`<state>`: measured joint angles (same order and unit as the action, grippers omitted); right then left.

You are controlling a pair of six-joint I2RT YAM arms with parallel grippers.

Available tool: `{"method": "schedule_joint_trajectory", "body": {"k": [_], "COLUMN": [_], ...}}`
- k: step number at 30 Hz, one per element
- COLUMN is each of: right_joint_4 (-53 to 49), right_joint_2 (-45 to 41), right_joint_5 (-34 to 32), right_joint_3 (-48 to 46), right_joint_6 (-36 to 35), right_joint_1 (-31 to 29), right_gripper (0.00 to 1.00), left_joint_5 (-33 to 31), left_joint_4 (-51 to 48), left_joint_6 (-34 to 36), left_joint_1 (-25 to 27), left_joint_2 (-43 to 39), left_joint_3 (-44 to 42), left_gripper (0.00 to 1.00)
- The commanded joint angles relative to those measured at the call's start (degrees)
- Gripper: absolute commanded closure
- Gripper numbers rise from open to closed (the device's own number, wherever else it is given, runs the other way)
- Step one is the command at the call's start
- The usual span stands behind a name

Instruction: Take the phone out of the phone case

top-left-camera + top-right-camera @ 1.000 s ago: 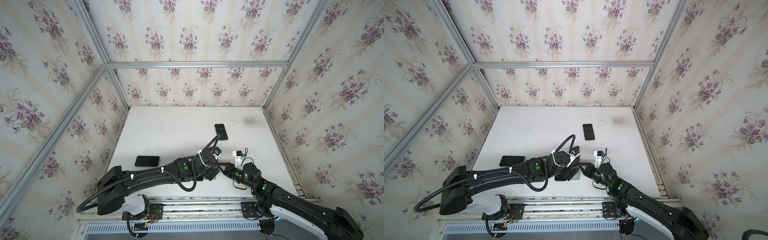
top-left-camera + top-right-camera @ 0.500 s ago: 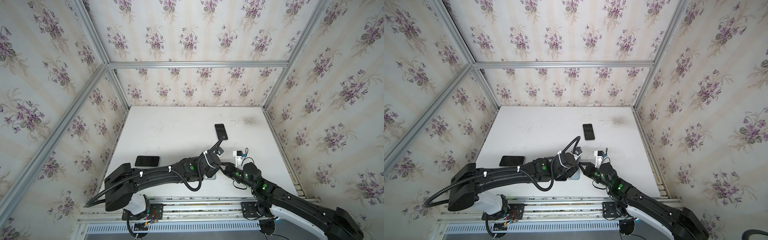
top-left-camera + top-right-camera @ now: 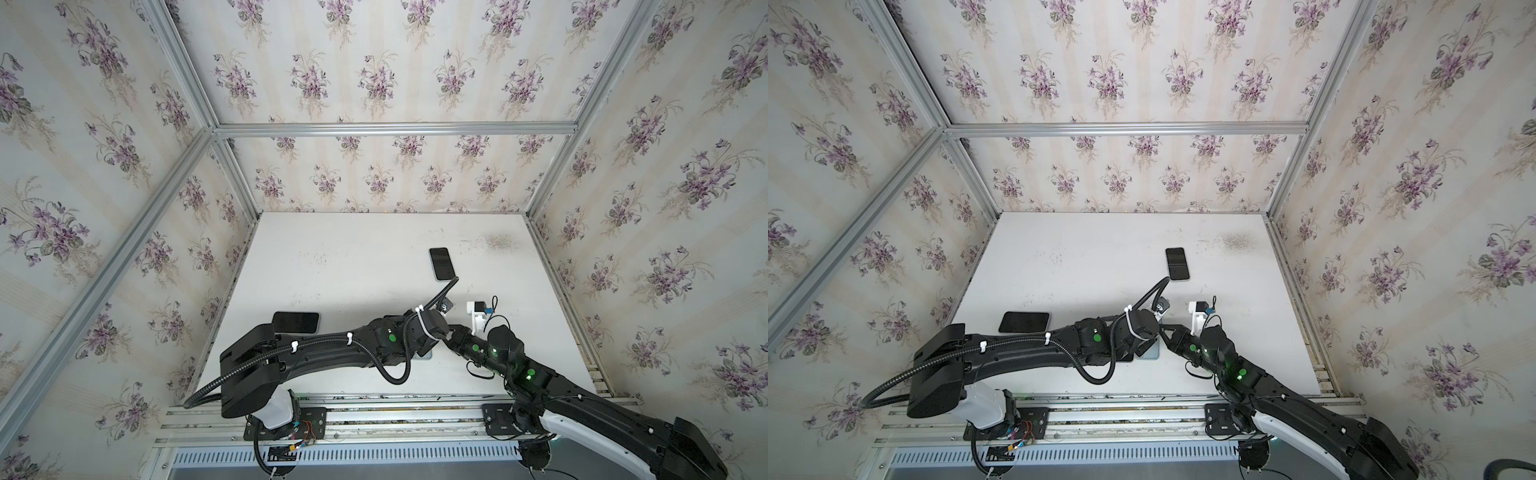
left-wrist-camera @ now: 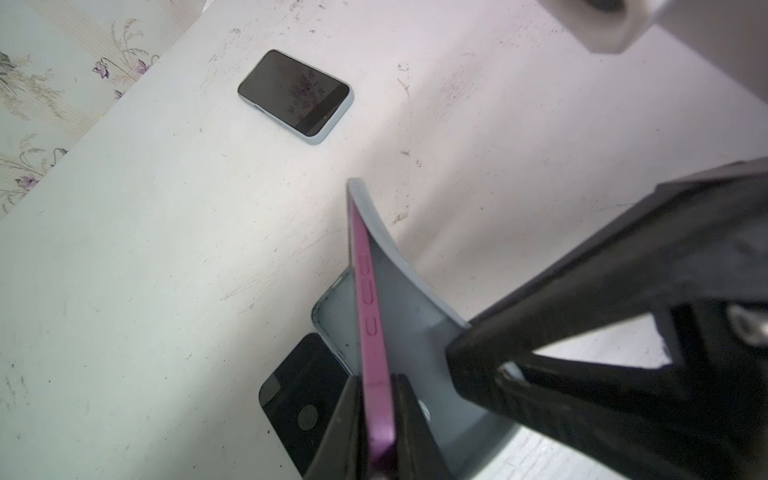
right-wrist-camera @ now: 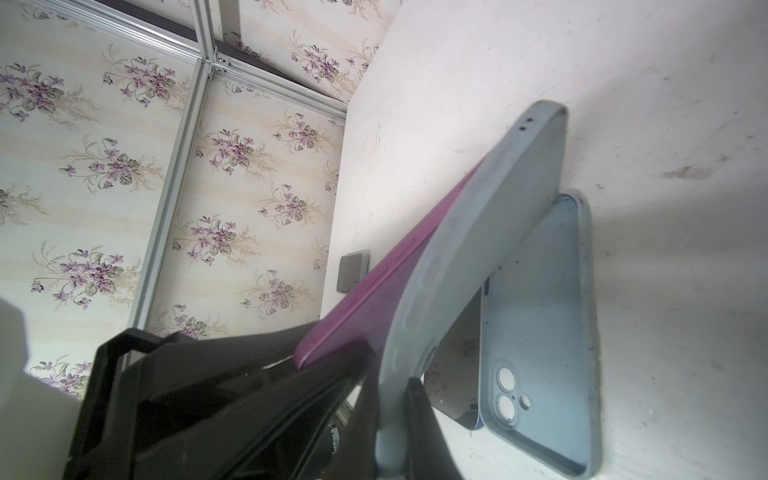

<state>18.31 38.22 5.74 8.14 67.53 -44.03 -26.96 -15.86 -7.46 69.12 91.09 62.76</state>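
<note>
The purple phone [image 4: 370, 316] stands on edge above the table, still seated in the pale blue-grey phone case [image 4: 409, 316] at its far end. At the near end the case bends away from it. My left gripper [image 4: 376, 386] is shut on the phone's purple edge. My right gripper [image 5: 392, 386] is shut on the free end of the case [image 5: 490, 232], beside the phone [image 5: 374, 291]. In both top views the two grippers meet near the table's front middle, left gripper [image 3: 441, 335] against right gripper [image 3: 454, 332].
An empty light blue case [image 5: 540, 332] lies flat under the held pair, with a bare dark phone [image 4: 299, 386] beside it. A cased phone [image 3: 443, 264] lies further back. Another dark phone [image 3: 296, 322] lies at the left. Papered walls enclose the white table [image 3: 353, 257].
My left gripper has stayed beside the right gripper and gone from wide open to shut on the phone's edge. The right gripper has kept its hold on the case.
</note>
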Motion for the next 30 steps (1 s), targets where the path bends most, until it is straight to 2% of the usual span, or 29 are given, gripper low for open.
{"method": "schedule_joint_trajectory", "body": {"k": [1,7,11,16,20,24,30], "right_joint_4": [1.71,-4.28,-20.06,-31.63,-39.17,-50.84,-59.09], "right_joint_2": [-1.36,-4.82,-7.11,-7.66,-6.71,-7.34,-11.33], "right_joint_5": [0.11,-1.18,-5.43,-10.69,-13.63,-19.77,-19.84], "right_joint_3": [0.28,0.84,4.98,8.53,12.38,18.85,24.55], "right_joint_6": [-0.4,-1.15,-4.67,-7.82,-10.77,-15.25,-21.03], "right_joint_1": [0.02,-0.06,0.0,0.64,2.92,6.47,15.39], "right_gripper": [1.0,1.0,1.0,1.0,1.0,1.0,1.0], "left_joint_5": [0.38,0.1,-4.19,-9.39,-13.02,-17.31,-21.83], "left_joint_4": [0.39,0.39,0.3,-0.67,-3.37,-6.67,-12.6], "left_joint_6": [0.17,-0.21,0.22,1.41,1.03,-0.38,-2.08], "left_joint_1": [0.49,1.32,2.78,5.23,6.61,8.05,10.29], "left_joint_2": [0.05,-1.05,-3.86,-7.27,-7.37,-4.92,2.33], "left_joint_3": [0.92,1.42,1.1,1.05,1.68,3.25,9.44], "left_gripper": [0.91,0.95,0.96,0.96,0.96,0.96,0.96]}}
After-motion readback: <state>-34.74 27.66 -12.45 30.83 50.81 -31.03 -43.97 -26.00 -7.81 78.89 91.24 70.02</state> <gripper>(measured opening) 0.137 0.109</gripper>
